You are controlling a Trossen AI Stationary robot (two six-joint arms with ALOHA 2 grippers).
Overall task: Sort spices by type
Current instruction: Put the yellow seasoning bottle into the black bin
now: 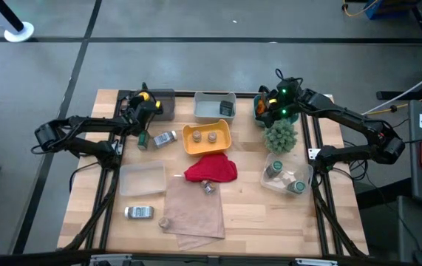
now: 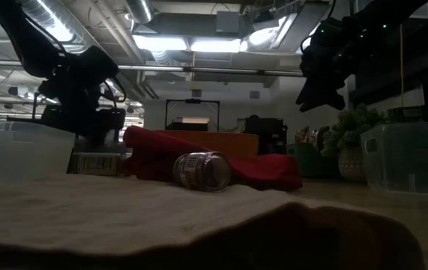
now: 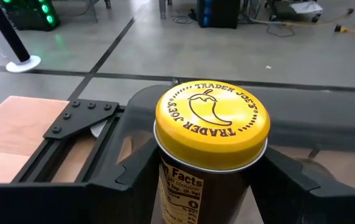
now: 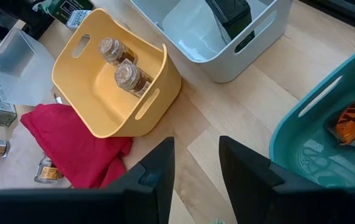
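One yellow-capped bottle [image 3: 211, 134] stands upright, clamped in the left gripper [image 3: 208, 180] above the dark bin [image 1: 160, 103]; the right gripper [image 4: 196, 168] gapes empty.

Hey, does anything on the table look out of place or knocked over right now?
Yes. A silver-capped jar lies on its side against the red cloth, outside every bin. Two more jars lie loose on the bare wood: one near the front left corner, one beside the yellow bin.
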